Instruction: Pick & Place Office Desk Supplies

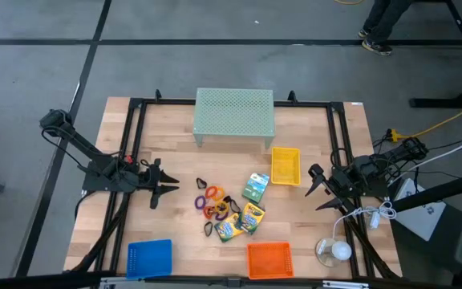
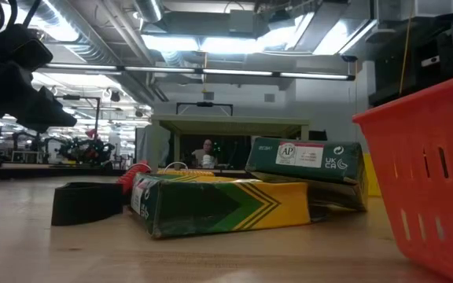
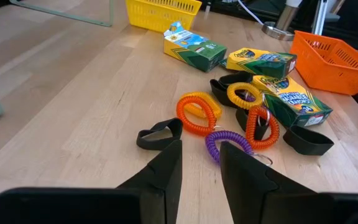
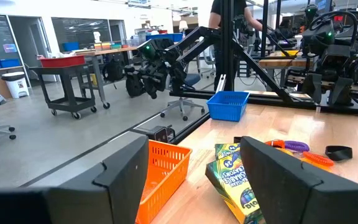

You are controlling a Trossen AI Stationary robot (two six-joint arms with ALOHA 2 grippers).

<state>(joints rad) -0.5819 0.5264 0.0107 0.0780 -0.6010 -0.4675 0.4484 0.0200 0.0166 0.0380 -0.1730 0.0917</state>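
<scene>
Supplies: a loose cluster of coiled rings (image 1: pixel 212 201), black clips (image 3: pixel 159 134) and crayon boxes (image 1: pixel 247 218) lies on the counter (image 1: pixel 175 144), in front of the pale green mesh riser (image 1: pixel 233 113).
Rings: orange, yellow and purple coils touch one another; the purple ring (image 3: pixel 230 144) lies on the side of the cluster away from the riser, as the left wrist view shows it.
Crayon boxes: two overlap at the cluster's front; a third box (image 1: pixel 255 187) lies between them and the yellow basket (image 1: pixel 285 165).
Baskets: the orange basket (image 1: pixel 269 259) and blue basket (image 1: pixel 149 257) sit at the counter edge farthest from the riser.
Left gripper (image 1: pixel 169 189): just beside the cluster, its jaws partly apart and grasping nothing, aimed at the rings.
Right gripper (image 1: pixel 318 187): on the cluster's other side, near the yellow basket, jaws spread wide and empty.
Clips: their exact number is hard to tell.
</scene>
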